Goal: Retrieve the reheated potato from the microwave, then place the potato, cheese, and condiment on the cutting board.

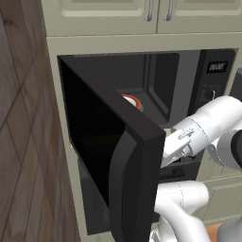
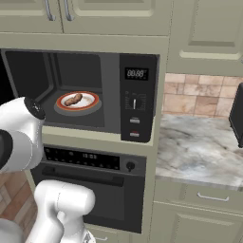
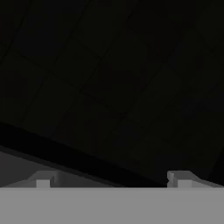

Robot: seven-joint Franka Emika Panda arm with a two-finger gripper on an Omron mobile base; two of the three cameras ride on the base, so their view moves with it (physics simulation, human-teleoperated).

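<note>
The microwave [image 2: 137,95] stands open, its wide dark door [image 1: 94,137] swung out to the left. Inside it, the small brown potato [image 2: 73,99] lies on a white red-rimmed plate [image 2: 91,105]. Over the door's top edge a bit of that plate [image 1: 133,100] shows. My hand reaches in behind the door's free edge, in front of the microwave's opening and below it. In the hand view my gripper [image 3: 111,179] is open, its fingertips [image 3: 43,179] wide apart with nothing between them, facing the door's dark glass close up. The cheese, condiment and cutting board are out of view.
A black knobbed oven [image 2: 95,190] sits under the microwave. To the right runs a marble counter [image 2: 199,152] with a dark appliance [image 2: 236,116] at the frame edge. Cabinets [image 2: 95,14] hang above. A wood-panelled wall [image 1: 23,142] stands to the left of the open door.
</note>
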